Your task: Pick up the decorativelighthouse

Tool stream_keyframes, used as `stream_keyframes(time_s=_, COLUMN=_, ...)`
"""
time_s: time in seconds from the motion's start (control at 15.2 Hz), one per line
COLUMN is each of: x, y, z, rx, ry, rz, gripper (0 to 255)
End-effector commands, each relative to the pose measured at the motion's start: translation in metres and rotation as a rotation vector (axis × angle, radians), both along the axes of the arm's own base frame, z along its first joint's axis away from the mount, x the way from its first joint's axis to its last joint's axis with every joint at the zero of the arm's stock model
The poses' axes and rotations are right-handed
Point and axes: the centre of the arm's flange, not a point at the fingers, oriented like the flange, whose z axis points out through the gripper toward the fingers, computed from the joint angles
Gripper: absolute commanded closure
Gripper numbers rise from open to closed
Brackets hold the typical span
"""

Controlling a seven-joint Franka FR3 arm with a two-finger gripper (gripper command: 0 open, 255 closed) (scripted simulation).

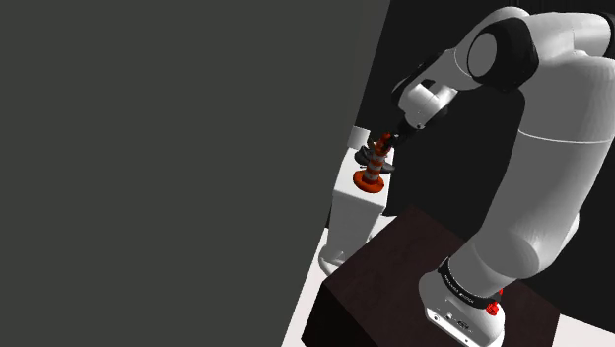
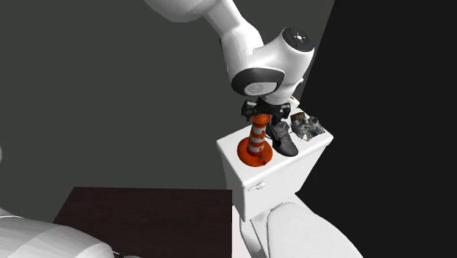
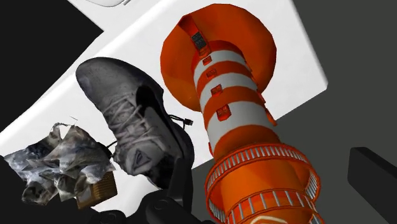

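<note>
Toilet tank (image 2: 238, 172): we see a white tank with a flat lid, backed against the wall.
Flush handle (image 2: 255, 187): small and white, on the tank's front face.
Shoe (image 3: 127, 108): a grey and black sneaker with laces, lying on the tank's lid.
Bundle (image 3: 60, 162): crumpled, grey and white with a brown patch. We find it on the same lid just beside the shoe's heel.
Toilet seat (image 2: 307, 231): white, below and in front of the tank.
Wall (image 2: 110, 88): plain dark grey.
Black area (image 2: 395, 110): beyond the wall's edge, at the second exterior view's right.
</note>
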Motion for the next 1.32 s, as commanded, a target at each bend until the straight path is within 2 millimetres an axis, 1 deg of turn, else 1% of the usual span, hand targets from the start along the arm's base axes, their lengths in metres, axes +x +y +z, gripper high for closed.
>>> stream_keyframes(time_s=0.0, x=0.000, y=0.000, z=-0.011, rx=0.000, ry=-0.002, rz=0.000, gripper=0)
stream_keyframes(time_s=0.13, x=0.000, y=0.000, z=-0.021, rx=0.000, ry=-0.002, rz=0.000, gripper=0)
stream_keyframes(time_s=0.2, x=0.000, y=0.000, z=-0.030, rx=0.000, ry=-0.002, rz=0.000, gripper=0)
stream_keyframes(time_s=0.33, x=0.000, y=0.000, z=-0.030, rx=0.000, ry=-0.002, rz=0.000, gripper=0)
stream_keyframes(time_s=0.4, x=0.000, y=0.000, z=-0.030, rx=0.000, ry=-0.002, rz=0.000, gripper=255)
stream_keyframes(time_s=0.99, x=0.000, y=0.000, z=-0.030, rx=0.000, ry=-0.002, rz=0.000, gripper=255)
stream_keyframes(time_s=1.25, x=0.000, y=0.000, z=-0.009, rx=0.000, ry=-0.002, rz=0.000, gripper=255)
